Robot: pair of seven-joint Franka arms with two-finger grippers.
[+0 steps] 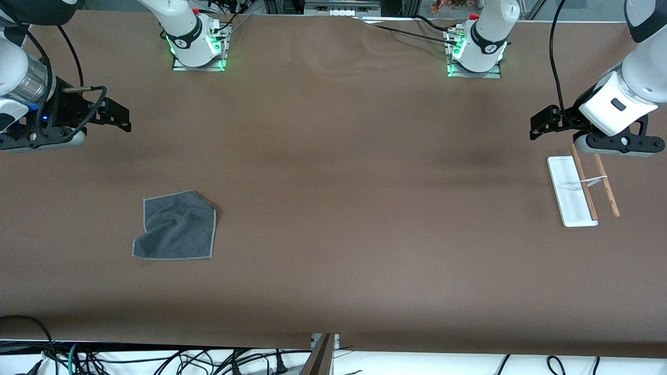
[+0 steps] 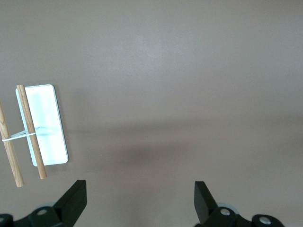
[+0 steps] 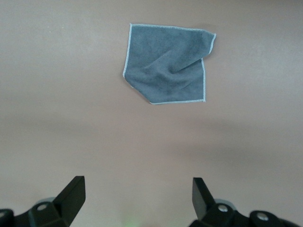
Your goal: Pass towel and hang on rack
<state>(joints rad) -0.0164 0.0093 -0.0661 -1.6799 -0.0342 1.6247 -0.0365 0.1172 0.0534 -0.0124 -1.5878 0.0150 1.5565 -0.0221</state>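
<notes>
Grey cloth on brown, and nothing is in play yet: the towel (image 1: pixel 176 227) lies rumpled on the desk (image 1: pixel 333 208), one corner folded under, toward the right arm's end and well apart from the rack (image 1: pixel 578 188). That rack is our landmark, standing at the left arm's end, its white base flat on the desk, two wooden rods bridged by a white piece.

Right pincer (image 1: pixel 119 115) hangs above bare desk with its fingers spread wide, gripping nothing; the towel lies nearer the front camera than the ground under it. The right wrist view has the cloth square ahead between the fingers, so this arm looks lined up to make the pickup.

Left pincer (image 1: pixel 544 124) hovers just beside the rack, also spread and empty, apparently waiting. That makes sense: the towel is out at the right arm's end, so a mid-desk handoff looks like the plan, with the left arm parked close to where the hanging happens.
</notes>
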